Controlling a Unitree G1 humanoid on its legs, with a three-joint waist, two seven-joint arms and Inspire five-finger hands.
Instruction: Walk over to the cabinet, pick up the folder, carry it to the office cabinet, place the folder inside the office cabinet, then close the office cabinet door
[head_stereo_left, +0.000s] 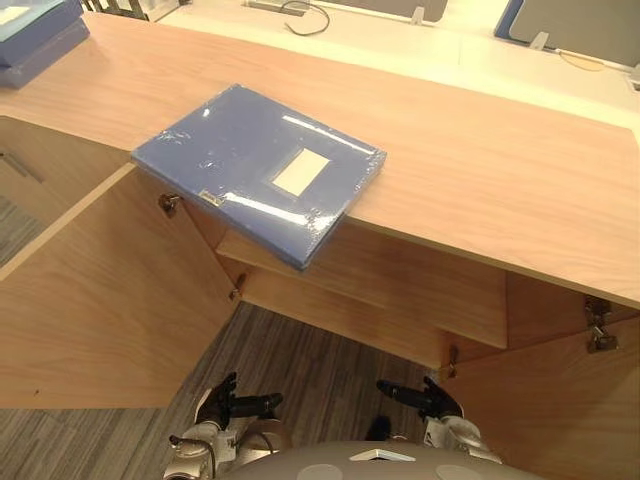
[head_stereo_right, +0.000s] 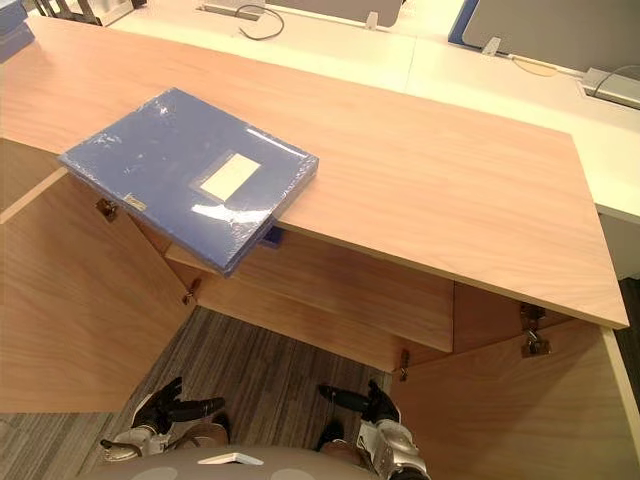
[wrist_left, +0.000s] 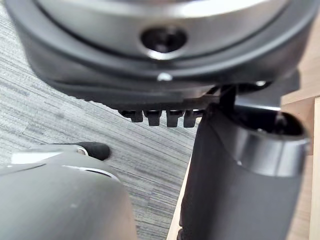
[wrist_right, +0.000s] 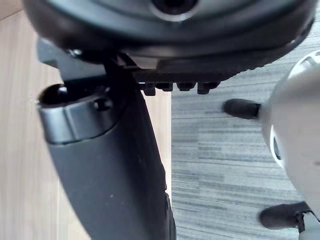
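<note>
You see the blue folder (head_stereo_left: 255, 165) flat on the wooden cabinet top (head_stereo_left: 480, 170). It lies skewed: its long axis runs from back-left to front-right, and its near corner hangs over the front edge. It is wrapped in shiny film, with a white label in the middle and a small metal clasp (head_stereo_left: 210, 198) on the left edge. Below, the two cabinet doors (head_stereo_left: 100, 310) stand open, but the top hides most of the inside. At far left another blue stack (head_stereo_left: 35, 35) is cut off. Your left hand (head_stereo_left: 228, 402) and right hand (head_stereo_left: 430, 398) hang low over the striped grey carpet (head_stereo_left: 300, 360) — fingers relaxed, holding nothing.
</note>
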